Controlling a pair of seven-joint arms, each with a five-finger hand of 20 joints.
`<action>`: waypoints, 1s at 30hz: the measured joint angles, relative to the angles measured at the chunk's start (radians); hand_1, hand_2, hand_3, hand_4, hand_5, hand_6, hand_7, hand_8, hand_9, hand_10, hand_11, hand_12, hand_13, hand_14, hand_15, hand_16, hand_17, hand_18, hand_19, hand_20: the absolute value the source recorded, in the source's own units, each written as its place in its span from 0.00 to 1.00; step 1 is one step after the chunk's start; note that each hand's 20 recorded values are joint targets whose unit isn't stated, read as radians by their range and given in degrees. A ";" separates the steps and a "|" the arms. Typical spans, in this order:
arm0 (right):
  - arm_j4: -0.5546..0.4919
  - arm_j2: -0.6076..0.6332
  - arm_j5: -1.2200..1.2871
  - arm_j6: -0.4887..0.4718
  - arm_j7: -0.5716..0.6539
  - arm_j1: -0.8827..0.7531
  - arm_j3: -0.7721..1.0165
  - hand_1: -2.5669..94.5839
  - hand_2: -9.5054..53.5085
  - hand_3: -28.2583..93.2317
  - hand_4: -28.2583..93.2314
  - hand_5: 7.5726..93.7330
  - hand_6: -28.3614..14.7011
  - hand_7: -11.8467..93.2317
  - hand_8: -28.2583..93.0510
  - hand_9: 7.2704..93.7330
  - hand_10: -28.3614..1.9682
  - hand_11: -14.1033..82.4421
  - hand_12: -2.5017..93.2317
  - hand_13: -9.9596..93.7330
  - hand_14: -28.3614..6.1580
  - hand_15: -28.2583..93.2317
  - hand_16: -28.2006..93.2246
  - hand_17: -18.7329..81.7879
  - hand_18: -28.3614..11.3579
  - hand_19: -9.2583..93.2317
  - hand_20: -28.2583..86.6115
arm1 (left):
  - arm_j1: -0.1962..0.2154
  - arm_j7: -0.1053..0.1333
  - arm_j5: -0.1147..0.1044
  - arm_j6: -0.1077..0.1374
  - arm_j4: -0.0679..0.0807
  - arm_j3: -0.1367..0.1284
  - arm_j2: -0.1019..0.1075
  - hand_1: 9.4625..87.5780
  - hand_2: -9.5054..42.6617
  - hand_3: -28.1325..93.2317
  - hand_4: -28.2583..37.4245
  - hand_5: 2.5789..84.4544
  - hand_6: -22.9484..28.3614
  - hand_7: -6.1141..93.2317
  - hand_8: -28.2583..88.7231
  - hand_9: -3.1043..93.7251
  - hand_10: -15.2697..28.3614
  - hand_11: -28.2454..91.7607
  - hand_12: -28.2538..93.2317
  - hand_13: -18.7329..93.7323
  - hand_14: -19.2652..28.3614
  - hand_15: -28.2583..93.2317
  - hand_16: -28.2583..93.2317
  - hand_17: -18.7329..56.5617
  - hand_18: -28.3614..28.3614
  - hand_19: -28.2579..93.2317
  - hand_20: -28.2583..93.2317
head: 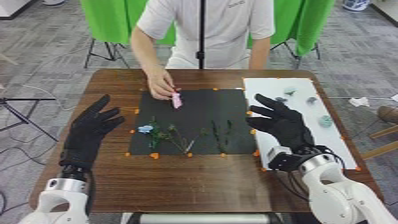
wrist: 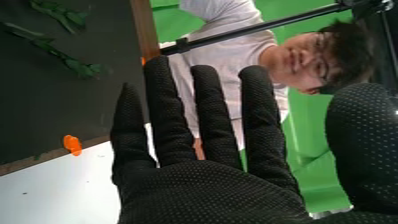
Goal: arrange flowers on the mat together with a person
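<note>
The left hand [head: 87,131] is open over the table's left side, beside the black mat [head: 202,107]. My right hand [head: 282,125] stands open above the mat's right edge and the white sheet. In the right wrist view the right hand [wrist: 213,192] has straight fingers, with green stems [wrist: 67,57] on the mat beyond them. A person's hand [head: 161,85] holds a pink flower [head: 176,100] over the mat's upper left part. On the mat's lower left lie a blue flower [head: 146,129] and leafy stems [head: 169,135]; green stems [head: 222,136] lie near its lower right.
A white sheet [head: 306,145] on the table's right bears several small grey-green items, among them a pale green one [head: 326,121]. Orange pieces [head: 155,156] line the mat's edges. A black pole [head: 201,35] rises at the table's far edge.
</note>
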 measured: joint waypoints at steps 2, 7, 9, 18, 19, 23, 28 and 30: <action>0.000 0.000 0.000 0.000 0.000 0.000 0.000 0.19 0.28 0.86 0.00 0.41 0.77 0.27 0.12 0.44 0.55 0.23 0.18 0.46 0.32 0.46 0.37 0.21 0.18 0.55 0.42 | 0.000 0.000 0.000 0.000 0.000 0.000 0.000 0.20 0.25 0.89 0.05 0.39 0.54 0.18 0.16 0.41 0.76 0.42 0.32 0.42 0.96 0.61 0.18 0.14 0.95 0.64 0.39; 0.001 0.001 0.000 0.000 0.000 0.000 -0.001 0.20 0.28 0.86 0.00 0.41 0.77 0.27 0.12 0.44 0.55 0.23 0.18 0.46 0.32 0.47 0.37 0.21 0.18 0.55 0.42 | 0.001 -0.002 0.001 0.000 -0.001 0.000 -0.001 0.20 0.25 0.89 0.05 0.39 0.55 0.18 0.16 0.41 0.76 0.42 0.32 0.41 0.96 0.61 0.18 0.14 0.95 0.64 0.39; 0.001 0.001 0.000 0.001 0.001 -0.001 -0.001 0.20 0.28 0.86 0.00 0.41 0.77 0.27 0.12 0.44 0.55 0.23 0.18 0.46 0.32 0.47 0.37 0.21 0.18 0.55 0.42 | 0.002 -0.002 0.002 0.000 -0.001 -0.001 -0.001 0.20 0.25 0.89 0.05 0.39 0.54 0.18 0.16 0.41 0.76 0.42 0.32 0.41 0.96 0.61 0.18 0.14 0.95 0.64 0.39; 0.001 0.001 -0.001 0.001 0.006 -0.001 -0.001 0.20 0.28 0.86 0.00 0.41 0.77 0.27 0.12 0.44 0.54 0.23 0.18 0.46 0.32 0.47 0.36 0.21 0.18 0.55 0.42 | 0.005 -0.009 0.007 -0.001 -0.004 -0.002 -0.004 0.20 0.25 0.89 0.05 0.39 0.54 0.18 0.16 0.41 0.76 0.43 0.32 0.41 0.96 0.61 0.18 0.14 0.95 0.64 0.39; 0.001 0.000 -0.001 0.001 0.007 -0.001 -0.001 0.20 0.28 0.86 0.00 0.41 0.77 0.27 0.12 0.44 0.55 0.23 0.18 0.46 0.32 0.47 0.36 0.21 0.19 0.55 0.42 | 0.005 -0.011 0.008 -0.001 -0.004 -0.002 -0.005 0.20 0.25 0.89 0.05 0.39 0.54 0.18 0.16 0.41 0.76 0.43 0.32 0.42 0.96 0.61 0.18 0.14 0.95 0.64 0.39; 0.001 0.000 -0.002 0.001 0.011 -0.001 -0.001 0.20 0.28 0.86 0.00 0.41 0.77 0.27 0.12 0.44 0.55 0.23 0.18 0.46 0.32 0.47 0.36 0.21 0.18 0.55 0.42 | 0.007 -0.012 0.010 -0.001 -0.005 -0.002 -0.005 0.20 0.25 0.89 0.05 0.39 0.54 0.18 0.16 0.41 0.76 0.43 0.32 0.41 0.96 0.61 0.18 0.14 0.95 0.64 0.39; 0.001 0.000 -0.002 0.001 0.014 -0.002 0.000 0.20 0.27 0.86 0.00 0.41 0.77 0.27 0.12 0.44 0.54 0.23 0.18 0.46 0.32 0.48 0.36 0.21 0.18 0.55 0.42 | 0.012 -0.014 0.011 -0.001 -0.008 -0.004 -0.006 0.20 0.24 0.89 0.05 0.39 0.55 0.18 0.16 0.41 0.76 0.43 0.31 0.41 0.96 0.61 0.18 0.14 0.95 0.64 0.39; 0.001 0.000 -0.003 0.001 0.016 -0.002 0.000 0.20 0.27 0.86 0.00 0.41 0.77 0.27 0.12 0.45 0.54 0.23 0.18 0.46 0.32 0.48 0.36 0.21 0.18 0.56 0.43 | 0.014 -0.015 0.012 -0.001 -0.008 -0.004 -0.006 0.20 0.25 0.89 0.05 0.39 0.55 0.18 0.16 0.41 0.76 0.43 0.31 0.41 0.96 0.61 0.18 0.14 0.95 0.64 0.39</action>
